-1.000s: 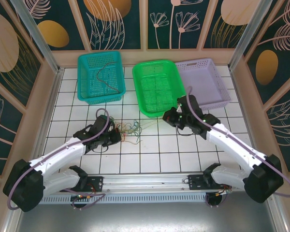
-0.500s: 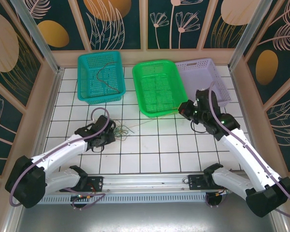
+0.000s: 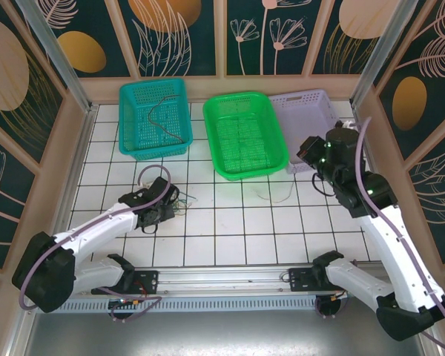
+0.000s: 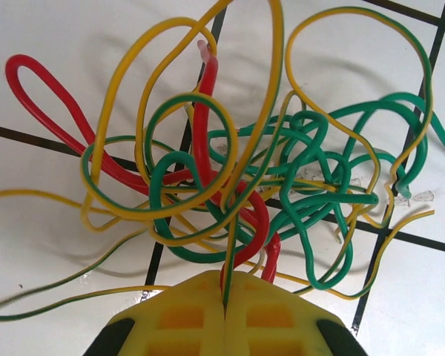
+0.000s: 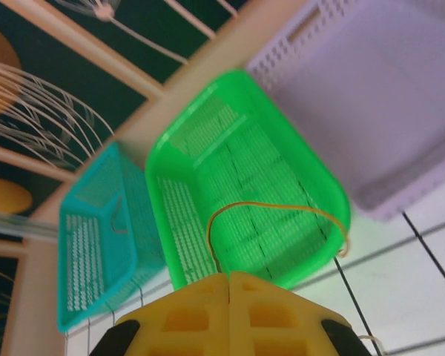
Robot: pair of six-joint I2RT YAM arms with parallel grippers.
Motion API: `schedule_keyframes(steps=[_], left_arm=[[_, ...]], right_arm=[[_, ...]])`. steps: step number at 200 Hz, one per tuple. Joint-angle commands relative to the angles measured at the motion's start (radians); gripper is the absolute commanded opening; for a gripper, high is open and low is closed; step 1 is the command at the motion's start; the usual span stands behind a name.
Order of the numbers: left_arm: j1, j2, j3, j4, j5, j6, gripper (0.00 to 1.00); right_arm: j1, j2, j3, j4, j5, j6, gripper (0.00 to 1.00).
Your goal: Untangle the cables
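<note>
A knot of red, green and yellow cables (image 4: pixel 230 170) lies on the white tiled table, left of centre (image 3: pixel 182 200). My left gripper (image 4: pixel 226 300) is shut on a green-and-yellow striped cable that runs up into the knot; from above this gripper (image 3: pixel 167 206) sits at the knot's left edge. My right gripper (image 5: pixel 228 278) is shut on a thin yellow-tan cable (image 5: pixel 282 206), which arches up in front of the green basket. That gripper (image 3: pixel 306 150) is raised near the lavender basket, and its cable trails down faintly to the tiles (image 3: pixel 280 194).
Three baskets stand along the back: teal (image 3: pixel 126 119) holding a dark cable (image 3: pixel 163 119), green (image 3: pixel 211 141) and lavender (image 3: pixel 334 126). In the right wrist view the green basket (image 5: pixel 237 170) sits between the teal (image 5: pixel 96 245) and lavender (image 5: pixel 371 111) ones. Patterned walls enclose the table.
My right arm has lifted and swung right, from beside the knot to the lavender basket, drawing the yellow-tan cable out. The left gripper stayed low and pulled the knot slightly left.
</note>
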Motion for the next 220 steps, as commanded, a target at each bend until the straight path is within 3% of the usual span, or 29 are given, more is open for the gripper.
schedule_keyframes(steps=[1, 59, 73, 84, 125, 164, 220], left_arm=[[0.002, 0.018, 0.025, -0.015, -0.037, -0.003, 0.0], [0.002, 0.035, 0.062, 0.019, -0.024, 0.017, 0.0], [0.002, 0.023, 0.094, 0.021, -0.014, 0.028, 0.23], [0.002, 0.014, 0.131, 0.016, -0.011, 0.039, 0.34], [0.002, -0.031, 0.293, 0.004, 0.0, 0.084, 0.52], [0.002, -0.052, 0.396, 0.07, 0.076, 0.12, 0.55], [0.002, -0.063, 0.44, 0.386, 0.341, 0.118, 0.48]], right_arm=[[-0.006, -0.002, 0.099, 0.019, 0.112, -0.058, 0.0], [-0.009, 0.071, 0.28, 0.102, 0.116, -0.211, 0.0], [-0.011, 0.08, 0.292, 0.127, 0.12, -0.256, 0.0], [-0.011, 0.08, 0.293, 0.161, 0.101, -0.299, 0.0], [-0.011, 0.078, 0.256, 0.293, -0.022, -0.456, 0.0], [-0.011, 0.074, 0.237, 0.388, -0.091, -0.535, 0.0], [-0.021, 0.058, 0.191, 0.584, -0.073, -0.674, 0.0]])
